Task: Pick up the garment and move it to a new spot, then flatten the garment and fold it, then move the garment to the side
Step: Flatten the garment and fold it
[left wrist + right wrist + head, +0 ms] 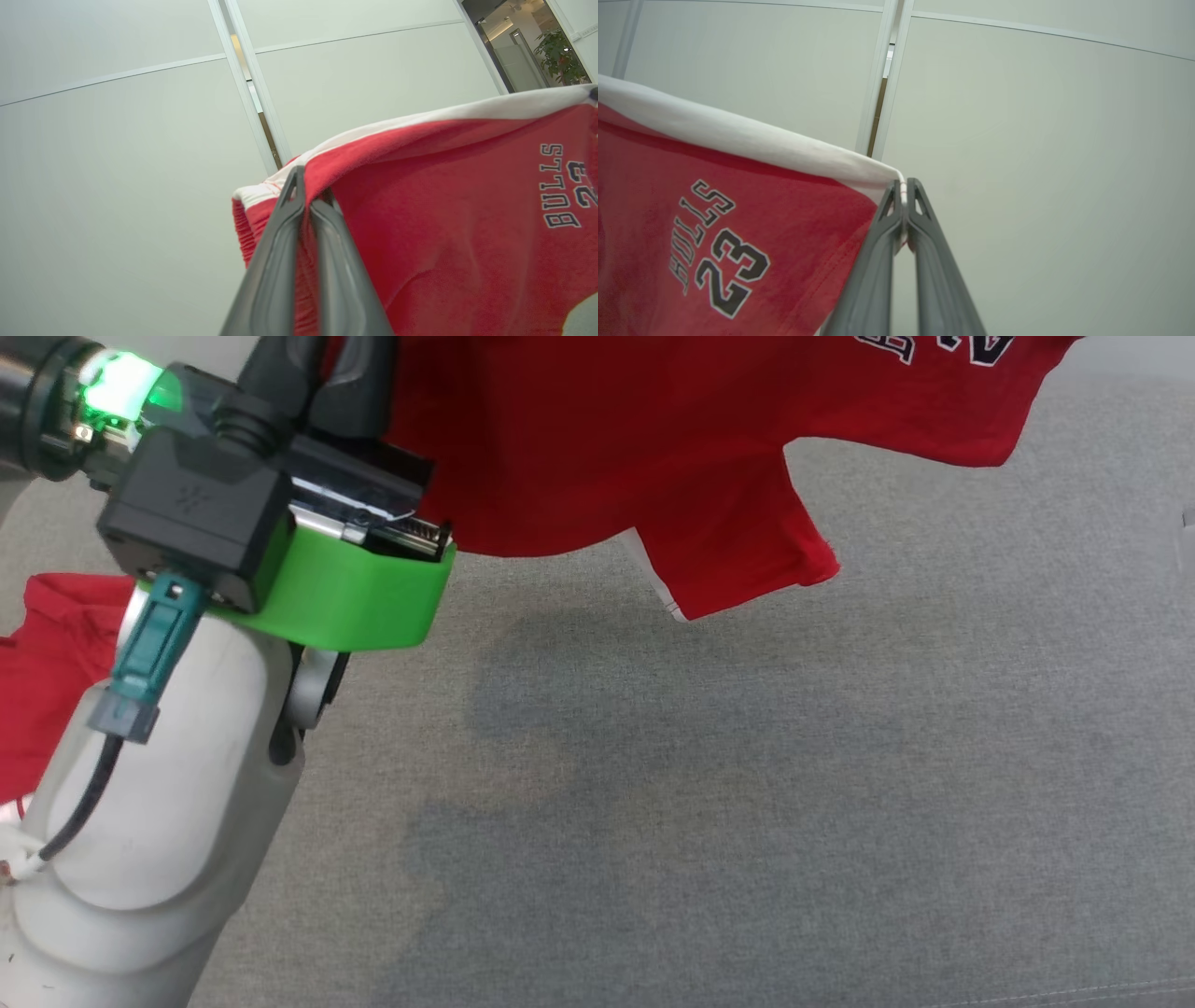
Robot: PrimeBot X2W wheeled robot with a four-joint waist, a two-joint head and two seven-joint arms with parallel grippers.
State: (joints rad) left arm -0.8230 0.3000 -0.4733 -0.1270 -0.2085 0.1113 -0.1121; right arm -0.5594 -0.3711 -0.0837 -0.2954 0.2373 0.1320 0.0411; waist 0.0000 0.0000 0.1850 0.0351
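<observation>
Garment point(653, 448), red with a white band point(738, 135), hangs in the air above the grey surface point(747, 803). Left gripper point(310, 186) and right gripper point(903, 186) each squeeze their fingers tight on one end of the band, so it runs side to side between them and the red part hangs below. I think both arms must go down together to lay it flat.

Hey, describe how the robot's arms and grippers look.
The left forearm is a pale, rounded shell with a bright green collar, a black camera box, a teal plug with black cable and a glowing green light. The left gripper and right gripper each have two long, tapering dark grey fingers.
</observation>
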